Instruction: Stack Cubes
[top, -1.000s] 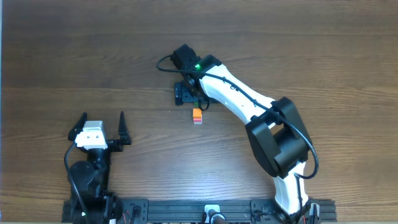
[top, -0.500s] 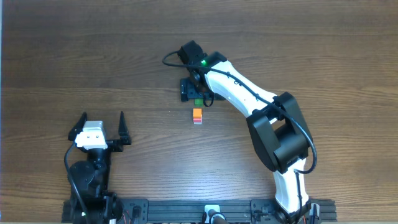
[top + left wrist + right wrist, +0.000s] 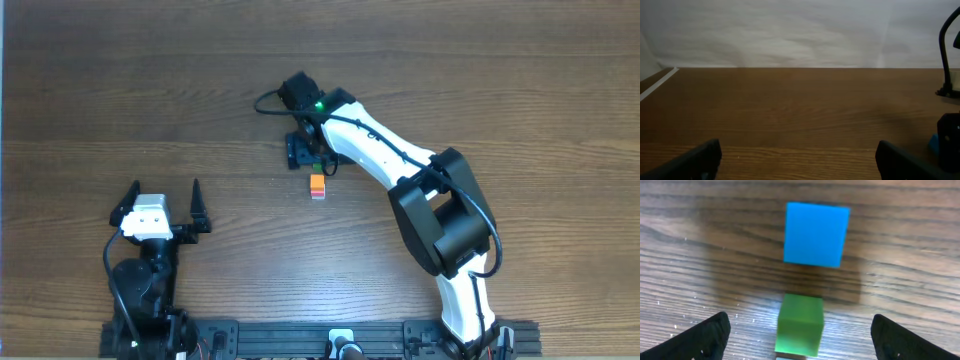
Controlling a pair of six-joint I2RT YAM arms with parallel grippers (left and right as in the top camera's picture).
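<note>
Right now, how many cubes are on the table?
At least 4: the blue cube farthest from the arm bases, the green cube next, apart from it, then an orange cube together with at least one pale or pink one; cannot tell exactly how many are there.

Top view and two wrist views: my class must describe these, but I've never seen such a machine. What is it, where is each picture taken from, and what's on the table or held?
A robot's left arm and right arm stand at a wooden table. The top view looks down from overhead; each wrist view comes from a camera on an arm's wrist. The left gripper rests open near its base. The right gripper is open above a green cube, with a blue cube beyond; an orange cube together with at least one pale or pink one stands close by. Nothing is held.
</note>
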